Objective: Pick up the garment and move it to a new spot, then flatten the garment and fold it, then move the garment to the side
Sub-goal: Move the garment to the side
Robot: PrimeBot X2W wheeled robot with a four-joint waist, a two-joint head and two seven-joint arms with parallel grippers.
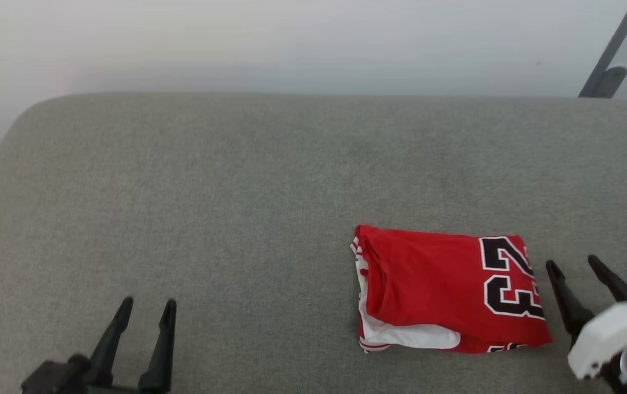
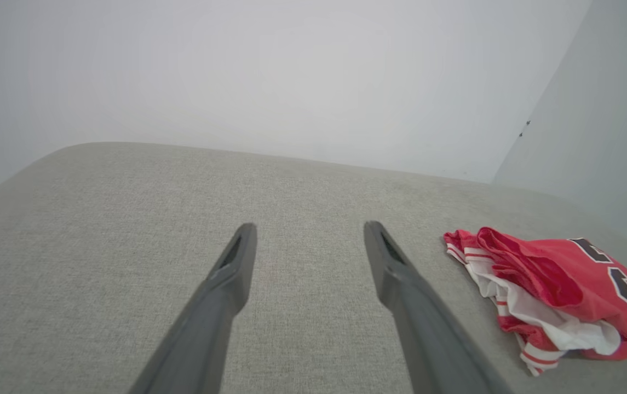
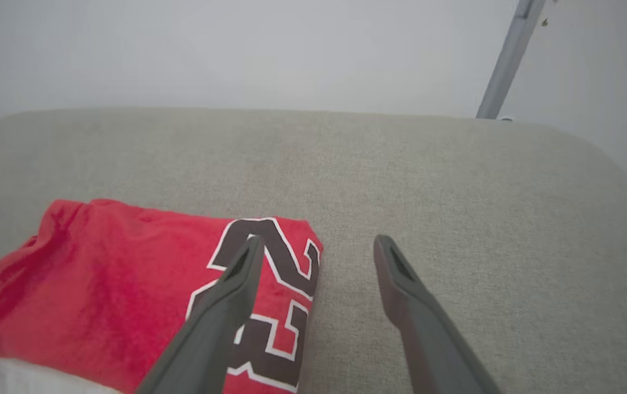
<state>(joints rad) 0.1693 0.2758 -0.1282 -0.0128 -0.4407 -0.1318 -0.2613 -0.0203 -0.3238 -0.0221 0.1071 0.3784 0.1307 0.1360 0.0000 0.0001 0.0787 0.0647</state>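
Both open: right end effector (image 1: 571, 262) just beside the folded garment (image 1: 444, 284), left end effector (image 1: 149, 301) well apart.

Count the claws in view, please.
2. The left claw is open at lower left, apart from the garment; the right claw is open just beside the garment's right edge.

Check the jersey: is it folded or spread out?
Folded. The garment lies as a compact rectangle on the grey cushion, with white fabric showing between red layers at its edge, number 23 on top.
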